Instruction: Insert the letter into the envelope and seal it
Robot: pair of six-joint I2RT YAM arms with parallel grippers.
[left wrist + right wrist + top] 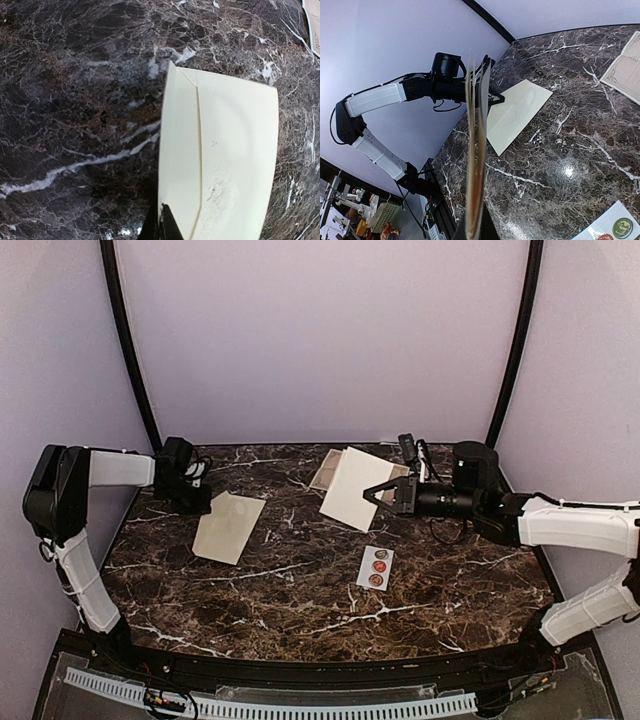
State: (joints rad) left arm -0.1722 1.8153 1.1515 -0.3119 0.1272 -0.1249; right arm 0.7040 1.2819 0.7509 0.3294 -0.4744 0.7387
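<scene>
The cream envelope (230,527) lies on the dark marble table at the left. My left gripper (207,502) is shut on its left edge. In the left wrist view the dark fingertips (167,225) pinch the envelope's (225,160) long edge, where a narrow folded strip stands up. My right gripper (372,495) is shut on the letter (352,487), a pale folded sheet held up above the table at centre right. In the right wrist view the letter (477,150) shows edge-on between the jaws, and the envelope (512,115) lies beyond it.
A tan bordered printed sheet (325,472) lies on the table behind the letter and also shows in the right wrist view (625,70). A small white sticker strip (375,567) with round dots lies near the table's middle. Black frame posts stand at the back corners.
</scene>
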